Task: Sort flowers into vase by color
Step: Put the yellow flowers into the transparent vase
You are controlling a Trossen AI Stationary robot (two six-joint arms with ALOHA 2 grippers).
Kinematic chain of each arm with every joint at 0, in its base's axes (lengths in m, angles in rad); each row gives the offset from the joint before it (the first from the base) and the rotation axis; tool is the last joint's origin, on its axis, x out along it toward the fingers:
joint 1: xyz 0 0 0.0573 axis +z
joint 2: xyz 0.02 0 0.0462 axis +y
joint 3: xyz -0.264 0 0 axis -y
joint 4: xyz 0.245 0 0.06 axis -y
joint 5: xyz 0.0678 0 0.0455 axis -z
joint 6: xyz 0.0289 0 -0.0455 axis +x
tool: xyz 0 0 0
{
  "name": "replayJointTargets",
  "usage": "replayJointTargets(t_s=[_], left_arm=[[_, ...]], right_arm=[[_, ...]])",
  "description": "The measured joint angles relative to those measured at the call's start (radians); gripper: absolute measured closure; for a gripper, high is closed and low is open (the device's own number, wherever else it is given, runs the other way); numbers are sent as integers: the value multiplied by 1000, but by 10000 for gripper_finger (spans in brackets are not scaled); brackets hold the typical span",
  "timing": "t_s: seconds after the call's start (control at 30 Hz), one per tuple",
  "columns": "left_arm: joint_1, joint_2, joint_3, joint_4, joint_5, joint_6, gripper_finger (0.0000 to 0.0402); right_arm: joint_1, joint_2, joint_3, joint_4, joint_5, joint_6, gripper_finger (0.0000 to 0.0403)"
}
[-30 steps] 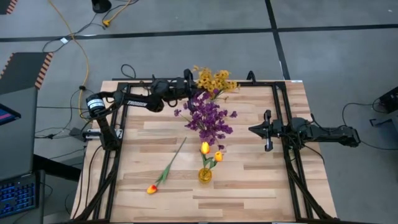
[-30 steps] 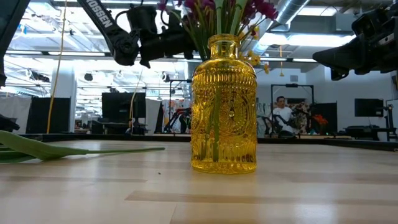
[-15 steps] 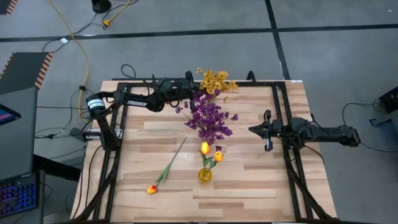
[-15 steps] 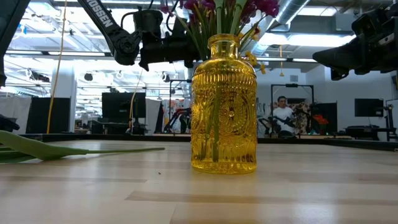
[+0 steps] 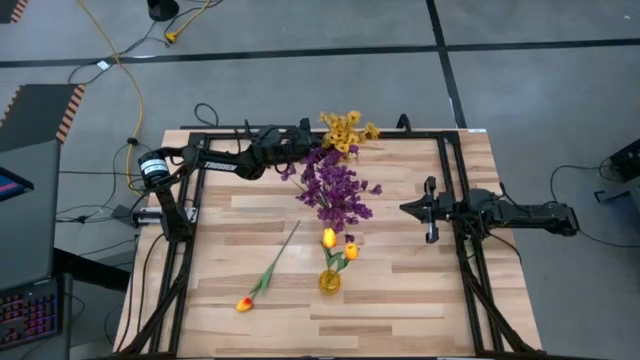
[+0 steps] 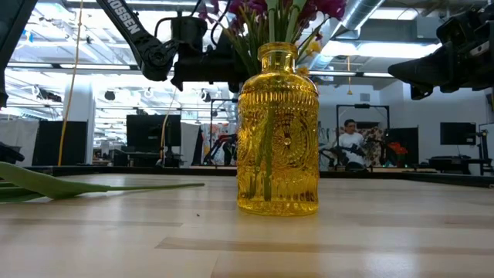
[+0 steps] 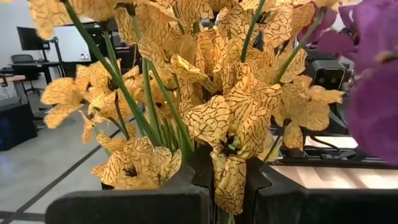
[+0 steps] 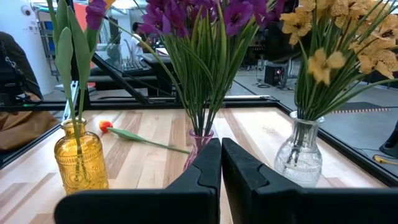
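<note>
The yellow clustered flowers (image 5: pixel 345 128) stand at the table's far edge, their stems in a clear glass vase (image 8: pixel 300 158). My left gripper (image 5: pixel 308 140) reaches them from the left and is shut on them (image 7: pixel 230 193). Purple blossoms (image 5: pixel 335 188) stand in a pink vase (image 8: pixel 200 146) near the middle. Two yellow-orange tulips stand in the amber glass vase (image 5: pixel 329 281) nearer the front. A third tulip (image 5: pixel 265 278) lies flat on the table to its left. My right gripper (image 5: pixel 430 210) hovers shut at the right, touching nothing. My left gripper pinches the yellow bunch between its two fingers at the green stems (image 7: pixel 186 146), just below the blooms. The fingers come level from the table's left, across the stems. The bunch stands upright, its lower stems in the clear vase (image 8: pixel 300 158).
A black frame (image 5: pixel 455 190) runs along the table's left, far and right sides. The three vases stand in a line from far to near down the middle. Bare wood lies at the front left (image 5: pixel 200 300) and front right (image 5: pixel 410 300).
My left gripper has moved down a little, with the yellow flowers. The yellow bunch has drawn together and moved down, into the clear vase.
</note>
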Motion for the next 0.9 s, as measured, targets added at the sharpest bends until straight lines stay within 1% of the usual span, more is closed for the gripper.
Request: replayJointTargets(t_s=[0.1,0.17,0.3,0.47,0.63,0.77,0.9], left_arm=[[0,0,0,-2,-18,-4,388],[-2,0,0,-2,-31,-8,378],[-3,0,0,-2,-50,-12,348],[-3,-1,0,-1,-49,-16,307],[-3,-31,-1,-12,-31,-33,273],[-3,-64,-1,-76,-28,-31,248],[-3,-99,-1,-158,-58,-31,226]], right_arm=[[0,0,0,0,0,0,360],[0,0,0,0,0,0,360],[0,0,0,0,0,0,360],[0,0,0,0,0,0,360],[0,0,0,0,0,0,360],[0,0,0,0,0,0,360],[0,0,0,0,0,0,360]])
